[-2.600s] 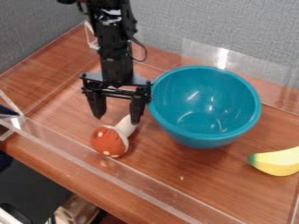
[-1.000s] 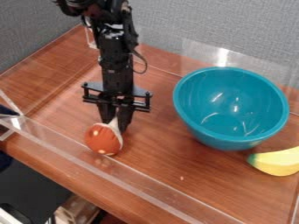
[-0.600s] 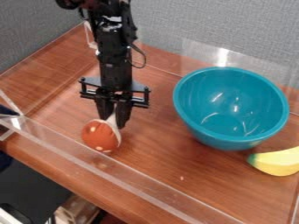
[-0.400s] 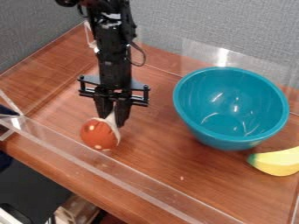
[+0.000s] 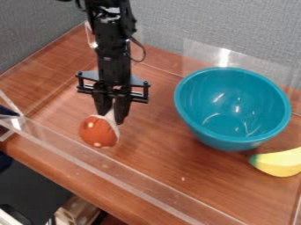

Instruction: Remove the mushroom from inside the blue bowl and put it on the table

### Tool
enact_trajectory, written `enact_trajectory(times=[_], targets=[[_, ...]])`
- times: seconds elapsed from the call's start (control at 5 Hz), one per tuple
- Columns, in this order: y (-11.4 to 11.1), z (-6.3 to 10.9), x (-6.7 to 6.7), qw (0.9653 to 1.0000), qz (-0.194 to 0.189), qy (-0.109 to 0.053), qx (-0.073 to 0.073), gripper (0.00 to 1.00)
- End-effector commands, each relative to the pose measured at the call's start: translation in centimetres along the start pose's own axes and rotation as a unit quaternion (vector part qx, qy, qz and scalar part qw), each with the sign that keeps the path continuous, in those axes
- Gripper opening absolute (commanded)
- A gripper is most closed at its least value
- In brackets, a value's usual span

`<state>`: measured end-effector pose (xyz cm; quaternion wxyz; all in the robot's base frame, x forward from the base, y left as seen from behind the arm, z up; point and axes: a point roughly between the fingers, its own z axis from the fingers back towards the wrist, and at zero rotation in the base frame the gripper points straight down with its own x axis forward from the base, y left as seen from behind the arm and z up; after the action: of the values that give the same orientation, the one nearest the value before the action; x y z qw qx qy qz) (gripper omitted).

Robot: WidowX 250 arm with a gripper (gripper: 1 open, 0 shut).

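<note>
- While the arm hangs straight down over the table (image 5: pixel 177 167), the gripper (image 5: pixel 114 116) points at the wood, its fingers drawn narrow and clamped on the cream stem of the mushroom (image 5: pixel 100 131).
- Mushroom: red-orange cap faces the near acrylic wall (image 5: pixel 70 149), stem runs up toward 1 o'clock into the fingertips. Whether the cap touches the tabletop or hangs just clear of it cannot be told from this angle.
- Blue bowl (image 5: pixel 233 107): sits upright on the wood at about 3 o'clock from the gripper, near it but apart. Interior shows only glossy teal wall and highlights.
- Mushroom lies outside the bowl, at roughly 8 o'clock from it, over bare table close to the front wall.
- Yellow banana-shaped toy (image 5: pixel 277 162): lies on the table at about 5 o'clock from the bowl, just beside its base, partly cut by the right edge of the view.
- Black arm column rises from the gripper toward 12 o'clock, in front of the grey backdrop (image 5: pixel 223 26).
</note>
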<state>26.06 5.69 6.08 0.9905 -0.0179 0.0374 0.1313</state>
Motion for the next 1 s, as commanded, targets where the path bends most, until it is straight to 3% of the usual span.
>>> enact_trajectory(times=[0.0, 0.6, 0.8], targets=[[0.2, 2.3, 0.4, 0.9992, 0.007, -0.039, -0.002, 0.0], [0.2, 3.4, -0.8, 0.9986, 0.036, -0.038, -0.007, 0.0], [0.2, 3.9, -1.2, 0.9982, 0.044, -0.039, -0.016, 0.0]])
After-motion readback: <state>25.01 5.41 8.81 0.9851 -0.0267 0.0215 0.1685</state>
